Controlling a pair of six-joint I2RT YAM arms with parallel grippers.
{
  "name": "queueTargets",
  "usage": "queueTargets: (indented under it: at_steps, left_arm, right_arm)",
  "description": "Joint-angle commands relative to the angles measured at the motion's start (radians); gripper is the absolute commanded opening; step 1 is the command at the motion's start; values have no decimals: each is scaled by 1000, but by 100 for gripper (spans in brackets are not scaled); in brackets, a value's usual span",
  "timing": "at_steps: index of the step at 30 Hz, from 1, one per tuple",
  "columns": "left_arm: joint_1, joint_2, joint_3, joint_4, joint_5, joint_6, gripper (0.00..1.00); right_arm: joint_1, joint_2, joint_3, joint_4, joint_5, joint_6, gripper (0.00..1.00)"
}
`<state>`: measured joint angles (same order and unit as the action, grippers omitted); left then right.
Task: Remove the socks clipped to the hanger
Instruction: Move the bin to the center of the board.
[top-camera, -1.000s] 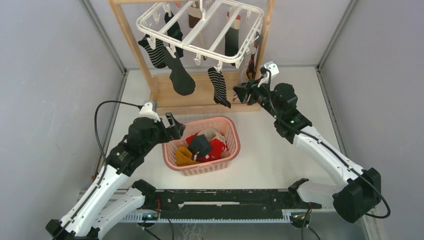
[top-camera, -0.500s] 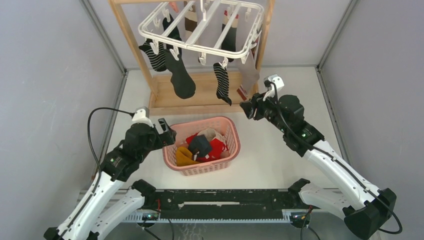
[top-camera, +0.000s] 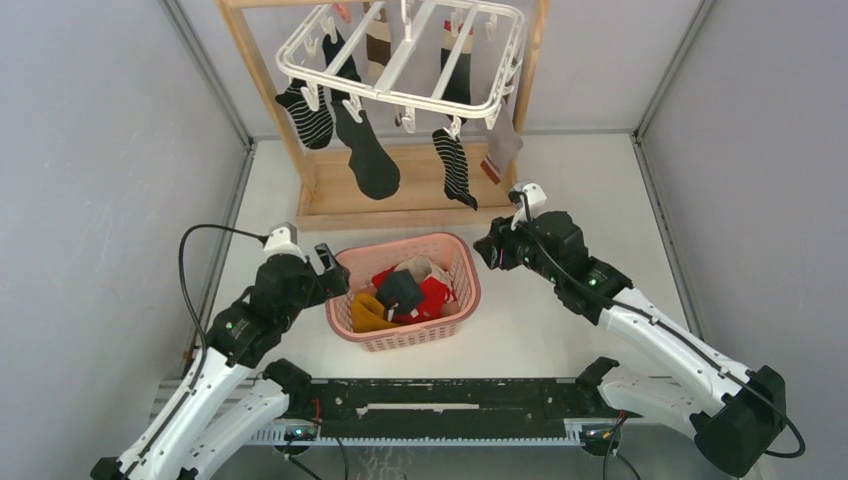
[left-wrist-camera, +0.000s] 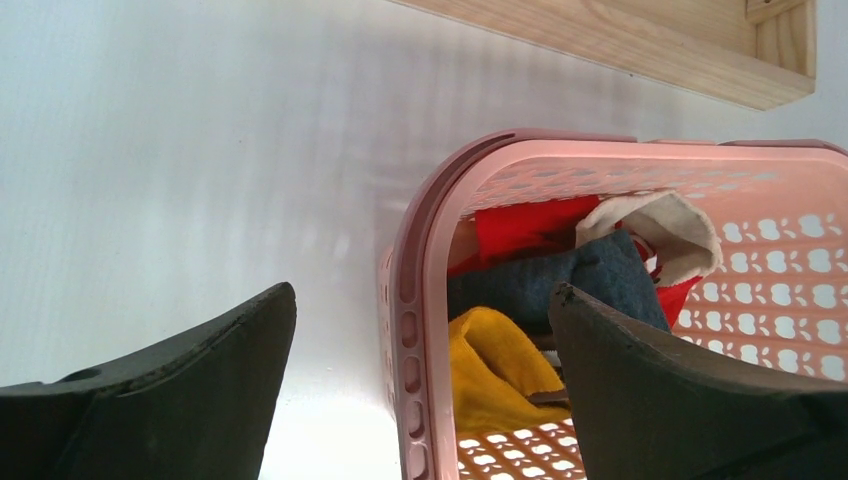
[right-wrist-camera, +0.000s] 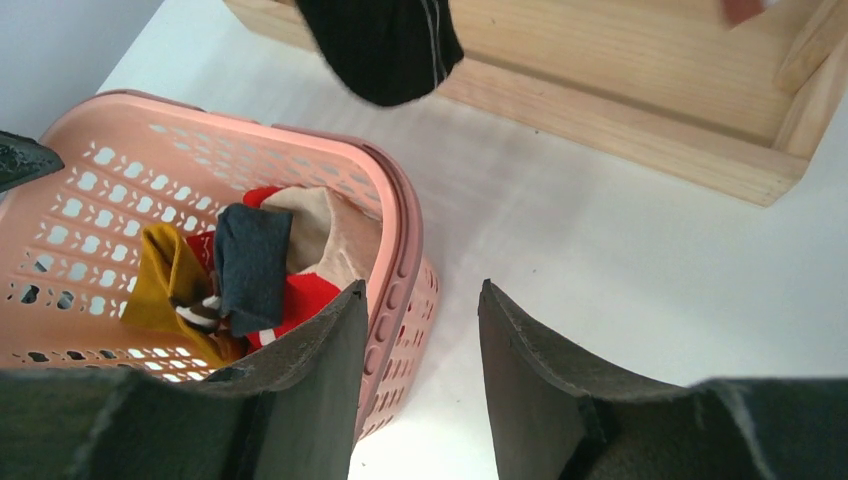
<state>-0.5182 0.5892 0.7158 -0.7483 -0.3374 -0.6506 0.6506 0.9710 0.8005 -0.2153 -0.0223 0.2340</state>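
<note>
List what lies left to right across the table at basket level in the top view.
In order: left gripper → basket → right gripper.

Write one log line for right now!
left claw: open, by pink basket | right claw: open, empty | socks: some clipped on hanger

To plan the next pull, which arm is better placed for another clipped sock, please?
Probably right: right gripper, empty, is nearer the right-hand black-and-white striped sock; left gripper hovers beside the pink plastic basket.
</note>
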Motion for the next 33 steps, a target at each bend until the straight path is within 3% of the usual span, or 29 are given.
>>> queueTargets:
  at_steps: [1,14,21,25,33]
  left_arm:
    - [6,8,-37,59,-4,-18,100]
    - [6,105,-76,157,42,-12,99]
    - [6,168,-63,210,84,7,77]
    - [7,207,-45,233,98,15,48]
    - [6,287,-4,278,113,17,45]
  right_arm:
    - [25,-14,0,21,22,28,52]
    - [32,-17,-24,40,22,37,52]
    - [39,-24,-33,37,22,44,52]
    - [38,-34,-43,38,22,49,52]
    - [42,-35,-54,43,35,55,52]
